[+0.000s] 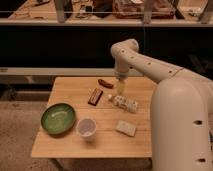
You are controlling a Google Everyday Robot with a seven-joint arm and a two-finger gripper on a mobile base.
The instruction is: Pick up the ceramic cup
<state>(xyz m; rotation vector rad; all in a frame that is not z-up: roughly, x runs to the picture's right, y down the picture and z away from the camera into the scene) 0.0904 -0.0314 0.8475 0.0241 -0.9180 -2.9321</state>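
The ceramic cup is small, round and whitish-lavender with a pale inside. It stands upright near the front middle of the wooden table, just right of the wide green bowl. My gripper hangs at the end of the white arm over the table's far right part, well behind and to the right of the cup, high above a white patterned packet.
A brown sausage-shaped item and a dark red bar lie at the back middle. A pale flat packet lies front right. My white arm body fills the right side. A rail and windows run behind the table.
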